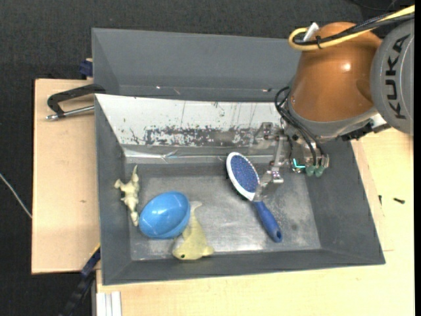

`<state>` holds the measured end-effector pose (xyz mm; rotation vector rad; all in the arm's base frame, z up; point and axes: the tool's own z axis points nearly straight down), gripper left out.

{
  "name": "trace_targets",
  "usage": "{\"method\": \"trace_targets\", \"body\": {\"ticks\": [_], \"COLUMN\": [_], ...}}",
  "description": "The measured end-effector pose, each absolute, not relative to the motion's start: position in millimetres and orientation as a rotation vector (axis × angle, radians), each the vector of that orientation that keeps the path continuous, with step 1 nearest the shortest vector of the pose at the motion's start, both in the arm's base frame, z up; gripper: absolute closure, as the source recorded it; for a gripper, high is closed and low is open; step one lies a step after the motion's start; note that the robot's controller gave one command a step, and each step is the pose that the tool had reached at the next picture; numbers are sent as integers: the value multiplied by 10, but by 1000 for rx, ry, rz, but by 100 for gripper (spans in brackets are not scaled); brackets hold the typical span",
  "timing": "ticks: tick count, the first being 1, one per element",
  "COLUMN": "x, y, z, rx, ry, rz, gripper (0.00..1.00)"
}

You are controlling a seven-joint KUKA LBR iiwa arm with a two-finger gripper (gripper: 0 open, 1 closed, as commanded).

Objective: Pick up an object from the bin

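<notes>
My gripper hangs low in the right half of the bin, below the orange cover. Its tip is right beside the neck of a brush, where the oval blue head with a white rim meets the blue handle. The brush lies flat on the bin floor, head towards the back and handle pointing to the front right. Whether the gripper touches the brush I cannot tell.
At the front left of the bin lie a blue egg-shaped shell, a yellow soft toy against it and a cream toy dinosaur near the left wall. The arm and its orange cover overhang the bin's right back corner.
</notes>
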<state>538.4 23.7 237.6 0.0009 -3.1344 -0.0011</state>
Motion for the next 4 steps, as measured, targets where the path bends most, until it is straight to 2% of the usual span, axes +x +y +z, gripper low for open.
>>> {"method": "trace_targets", "body": {"ticks": [1, 2, 3, 4], "x": [5752, 5991, 6021, 6089], "y": [75, 3, -163, -265], "z": [1052, 1033, 1080, 816], "rx": [-296, -609, -854, -803], "ry": [-3151, -3082, -3036, -3058], "rz": [-4, -6, -9, -7], "gripper": [0, 0, 0, 0]}}
